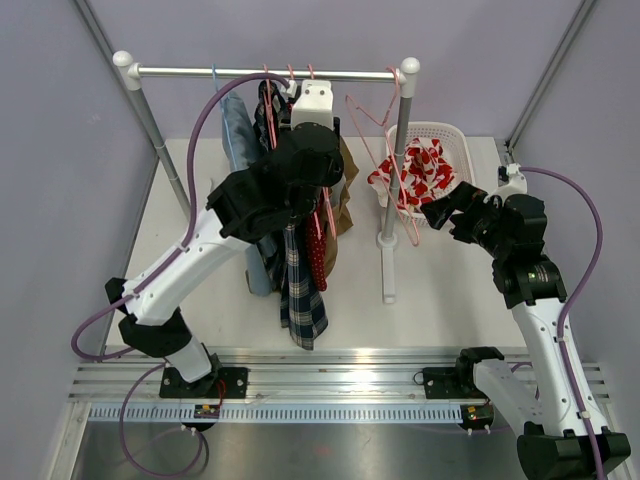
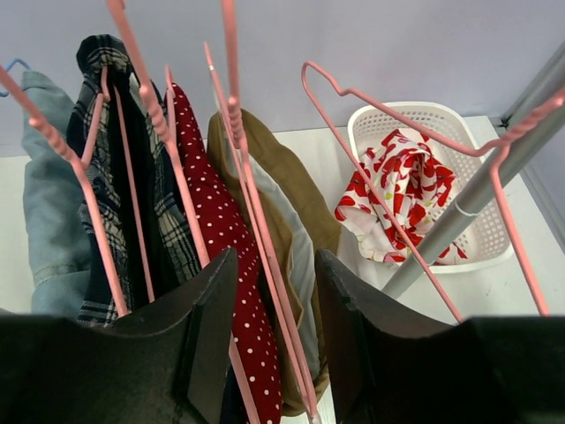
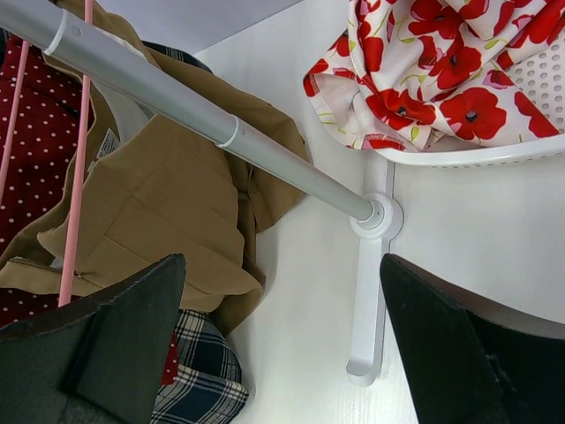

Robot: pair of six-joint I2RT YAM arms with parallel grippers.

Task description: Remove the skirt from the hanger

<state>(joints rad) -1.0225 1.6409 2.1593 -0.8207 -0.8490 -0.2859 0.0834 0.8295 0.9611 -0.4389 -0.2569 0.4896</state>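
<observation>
Several garments hang on blue and pink hangers from the rail (image 1: 260,73): a denim piece (image 2: 48,203), a plaid one (image 2: 97,177), a red white-dotted skirt (image 2: 212,212) and a tan skirt (image 2: 265,168). My left gripper (image 2: 276,256) is up among them. Its jaws stand apart around the tan skirt's pink hanger wires (image 2: 256,212) and the edge of the red dotted cloth, with gaps showing. My right gripper (image 3: 282,265) hangs wide open and empty over the table by the rack's foot (image 3: 371,291), to the right of the tan skirt (image 3: 150,203).
A white basket (image 1: 455,135) at the back right holds a red-flowered cloth (image 1: 415,175). An empty pink hanger dangles at the rail's right end beside the rack's post (image 3: 194,102). The plaid garment (image 1: 300,300) hangs lowest, toward the table's front.
</observation>
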